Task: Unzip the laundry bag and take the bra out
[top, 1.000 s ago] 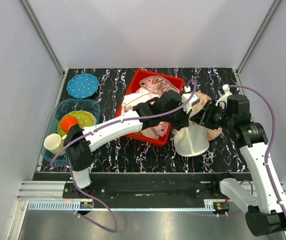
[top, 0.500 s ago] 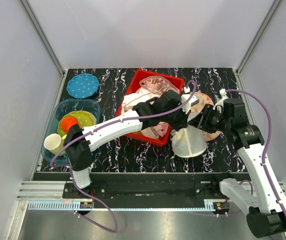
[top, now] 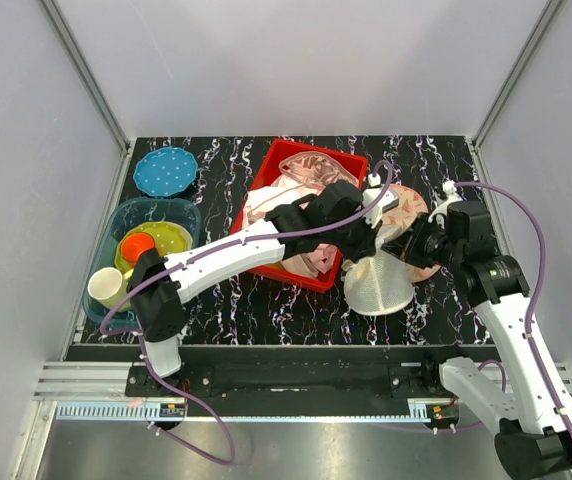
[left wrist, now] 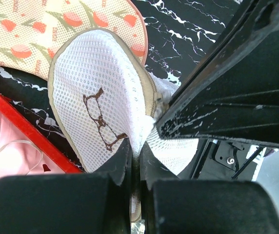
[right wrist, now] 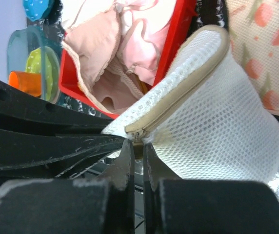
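Observation:
The laundry bag [top: 378, 285] is a cream-white mesh pouch, lifted into a cone right of the red bin. My left gripper [top: 368, 250] is shut on a pinch of its mesh next to the zip, seen in the left wrist view [left wrist: 135, 146]. My right gripper [top: 398, 248] is shut on the zip pull at the end of the beige zip [right wrist: 178, 92]; its fingertips meet just below the pull in the right wrist view [right wrist: 138, 144]. The zip looks closed along the part that shows. The dark navy and yellow bra does not show in any view.
A peach oval pad [top: 413, 210] with tulip prints lies behind the bag. The red bin [top: 280, 148] holds pink and white garments. A blue tub [top: 131, 215] with cups and bowls stands at the left, a blue dotted plate [top: 165, 171] behind it.
My right arm has dropped slightly toward the near edge, and its gripper has just closed on the zip pull. The bag's cone has shifted a little. My left gripper has stayed put.

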Robot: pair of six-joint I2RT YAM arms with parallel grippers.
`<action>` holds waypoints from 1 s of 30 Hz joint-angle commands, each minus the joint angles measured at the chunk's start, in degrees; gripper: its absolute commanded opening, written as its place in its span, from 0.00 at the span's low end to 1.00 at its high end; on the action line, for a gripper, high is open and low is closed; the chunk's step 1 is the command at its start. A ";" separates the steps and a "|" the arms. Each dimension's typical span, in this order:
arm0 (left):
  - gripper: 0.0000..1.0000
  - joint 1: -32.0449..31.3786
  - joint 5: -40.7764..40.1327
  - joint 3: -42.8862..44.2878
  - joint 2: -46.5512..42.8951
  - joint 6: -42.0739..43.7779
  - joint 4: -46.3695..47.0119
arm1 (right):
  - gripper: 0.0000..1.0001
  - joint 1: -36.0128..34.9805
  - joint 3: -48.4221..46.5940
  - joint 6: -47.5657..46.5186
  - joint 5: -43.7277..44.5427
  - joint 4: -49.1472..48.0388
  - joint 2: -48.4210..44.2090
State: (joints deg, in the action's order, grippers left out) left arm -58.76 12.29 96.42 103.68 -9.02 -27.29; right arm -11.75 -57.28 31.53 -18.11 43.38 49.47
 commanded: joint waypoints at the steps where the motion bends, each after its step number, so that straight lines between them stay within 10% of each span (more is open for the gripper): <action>1: 0.00 0.31 1.77 2.11 -2.95 0.93 3.56 | 0.01 -0.38 -3.53 -4.54 12.00 5.72 -2.01; 9: 0.00 0.84 2.90 -1.32 -6.38 4.27 3.47 | 0.00 5.58 -5.57 -10.61 20.13 10.15 -0.44; 22: 0.00 0.93 7.39 -6.77 -12.71 8.66 3.65 | 0.00 16.23 -0.20 -9.21 6.43 3.38 4.05; 27: 0.00 0.93 7.57 -7.91 -13.24 8.58 5.84 | 0.54 16.67 -3.97 -9.38 2.11 4.78 1.42; 30: 0.00 0.93 8.97 -10.10 -14.11 10.59 8.90 | 0.67 17.28 -5.82 -9.29 0.80 5.41 0.98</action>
State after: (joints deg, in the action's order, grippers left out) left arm -58.22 18.09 87.72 94.61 -0.73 -24.82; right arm 4.71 -58.57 22.98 -16.99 49.95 52.07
